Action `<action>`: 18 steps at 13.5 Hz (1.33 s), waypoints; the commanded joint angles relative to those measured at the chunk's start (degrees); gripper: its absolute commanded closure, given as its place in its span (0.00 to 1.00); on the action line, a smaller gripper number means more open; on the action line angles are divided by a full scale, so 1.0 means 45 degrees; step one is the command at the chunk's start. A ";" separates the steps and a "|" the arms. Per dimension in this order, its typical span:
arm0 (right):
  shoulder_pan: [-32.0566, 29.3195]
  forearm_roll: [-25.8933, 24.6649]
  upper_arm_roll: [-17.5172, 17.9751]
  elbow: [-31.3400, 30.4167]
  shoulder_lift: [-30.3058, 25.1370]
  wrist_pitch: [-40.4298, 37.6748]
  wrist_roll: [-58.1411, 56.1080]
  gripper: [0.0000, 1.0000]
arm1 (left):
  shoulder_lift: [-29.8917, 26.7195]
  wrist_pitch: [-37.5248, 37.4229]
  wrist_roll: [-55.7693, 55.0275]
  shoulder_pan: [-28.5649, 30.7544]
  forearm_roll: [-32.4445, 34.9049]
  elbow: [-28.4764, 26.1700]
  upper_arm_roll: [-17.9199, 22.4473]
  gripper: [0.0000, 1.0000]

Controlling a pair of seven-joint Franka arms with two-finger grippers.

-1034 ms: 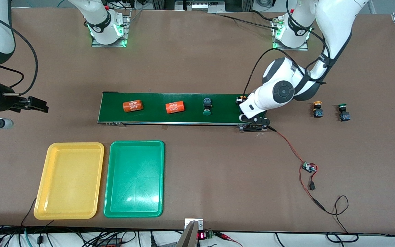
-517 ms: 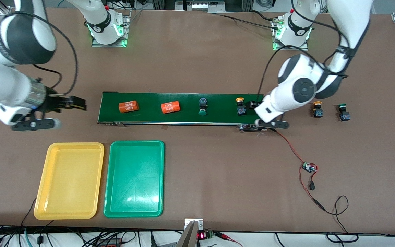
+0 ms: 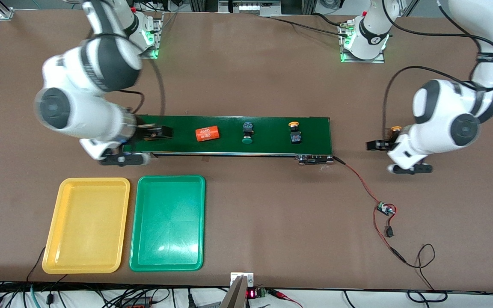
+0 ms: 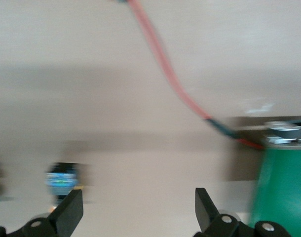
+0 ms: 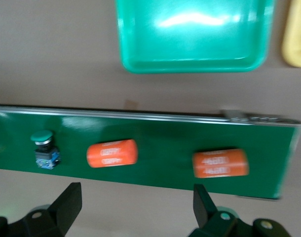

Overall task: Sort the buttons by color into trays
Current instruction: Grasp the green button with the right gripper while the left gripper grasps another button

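Green belt (image 3: 272, 132) carries two buttons (image 3: 247, 132) (two trays (image 3: 167, 256) bare); both pincers (image 3: 161, 131) gape.

A long dark-green conveyor belt (image 3: 268, 134) runs across the middle of the brown table (image 3: 246, 68). One orange cylinder (image 3: 207, 133) with white print lies on it toward the right arm's end; the right wrist view shows a second orange cylinder (image 5: 220, 163) beside it. Red-black wires (image 3: 360, 182) trail from the belt's other end to a small circuit board (image 3: 385, 209).
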 commanded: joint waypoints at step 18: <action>0.4199 -0.0682 -0.0100 0.0085 0.3373 0.4035 0.5103 0.00 | 0.0236 0.1584 0.1316 -0.0238 0.1880 -0.2581 0.1446 0.84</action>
